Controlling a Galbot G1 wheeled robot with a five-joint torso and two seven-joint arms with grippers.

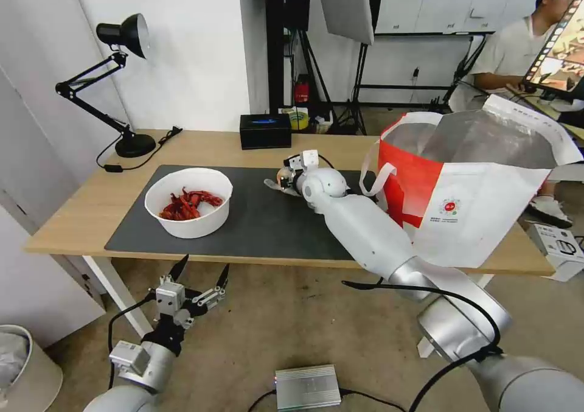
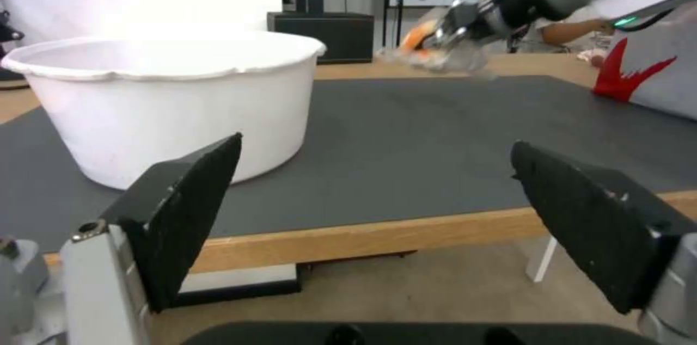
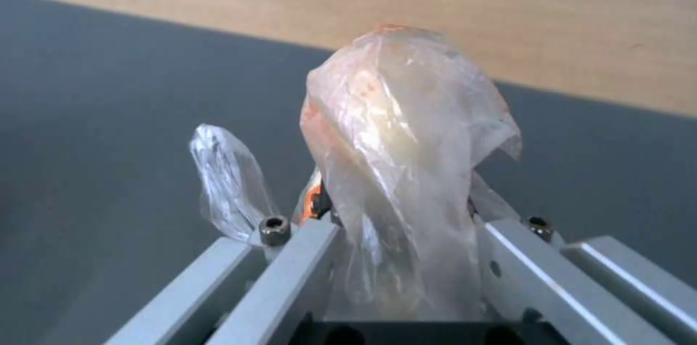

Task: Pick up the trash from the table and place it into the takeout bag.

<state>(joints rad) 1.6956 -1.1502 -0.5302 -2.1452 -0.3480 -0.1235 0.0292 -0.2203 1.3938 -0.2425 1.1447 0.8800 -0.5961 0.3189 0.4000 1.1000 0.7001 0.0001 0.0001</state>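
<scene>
Gripping a crumpled clear bag point(image 3: 407, 160) between clenched jaws, the right gripper point(image 1: 286, 179) holds it above the dark mat point(image 1: 255, 217), between the white bowl point(image 1: 189, 202) and the takeout bag point(image 1: 468, 193). Just off the table edge nearest that bowl, the left gripper point(image 1: 201, 278) points forward with jaws spread.

The head view looks forward and down from above the table point(image 1: 91, 208), taking in its whole top and the room behind. The left wrist view sits low, just off the near table edge, facing level across the dark mat point(image 2: 407, 133) past its own gripper point(image 2: 374, 171). The right wrist view hangs very close over the mat point(image 3: 109, 89), looking along its gripper point(image 3: 403, 220). All 3 share the mat; the head and left wrist views share the white bowl point(image 1: 189, 202).
</scene>
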